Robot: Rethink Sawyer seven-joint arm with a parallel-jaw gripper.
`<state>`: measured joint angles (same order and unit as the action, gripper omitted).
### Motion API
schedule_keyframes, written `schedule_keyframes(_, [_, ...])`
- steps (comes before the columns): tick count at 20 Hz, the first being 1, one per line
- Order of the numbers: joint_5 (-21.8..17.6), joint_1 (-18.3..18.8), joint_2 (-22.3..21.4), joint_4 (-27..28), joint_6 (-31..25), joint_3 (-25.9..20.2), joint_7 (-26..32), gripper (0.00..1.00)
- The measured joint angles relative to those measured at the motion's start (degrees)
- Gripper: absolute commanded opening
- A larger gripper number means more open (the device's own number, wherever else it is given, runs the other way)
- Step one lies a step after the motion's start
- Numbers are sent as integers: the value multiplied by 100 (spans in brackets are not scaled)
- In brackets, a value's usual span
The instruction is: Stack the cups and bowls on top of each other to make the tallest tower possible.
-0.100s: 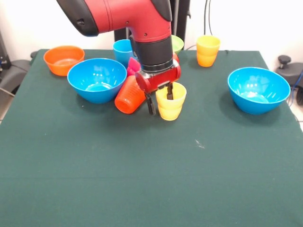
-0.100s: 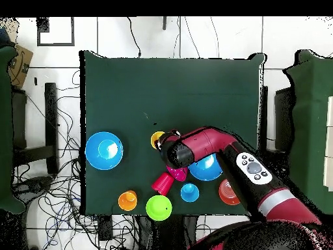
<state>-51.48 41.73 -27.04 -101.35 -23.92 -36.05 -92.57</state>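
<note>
- Gripper (image 1: 161,97) straddles the near-left rim of the yellow cup (image 1: 171,105): one finger (image 1: 169,91) inside the cup, the other (image 1: 151,104) outside its wall. Jaws are spread, and whether they actually pinch the wall I cannot tell.
- Yellow cup stands upright on the green table (image 1: 142,179), mouth up.
- Red cup (image 1: 129,96) lies on its side just beside the yellow cup, on its left in the front view, its base toward the camera and its mouth end against a blue bowl (image 1: 97,79).
- A pink-red piece (image 1: 133,66) shows behind the red cup, mostly hidden by the arm (image 1: 137,23); its shape is unclear.
- Light blue cup (image 1: 123,51) is upright behind that, near the far edge.
- Green bowl (image 1: 177,43) peeks out behind the arm; overhead it sits near the robot-side edge.
- Orange bowl (image 1: 63,59) is at the far left corner in the front view.
- Yellow-orange cup (image 1: 208,50) is upright at the far right.
- Second blue bowl (image 1: 258,89) is alone, well apart at the right.
- No tower: nothing sits on anything else.
</note>
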Motion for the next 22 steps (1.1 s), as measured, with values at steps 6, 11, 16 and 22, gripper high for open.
schedule_keyframes(6, [1, 1, -36, 0, 0, 0, 0, 100])
schedule_keyframes(11, [11, 2, -65, -1, 0, 0, 0, 100])
schedule_keyframes(16, [60, 2, -192, -2, 0, 0, 0, 100])
schedule_keyframes(22, [230, 2, -459, -30, -9, 0, 0, 100])
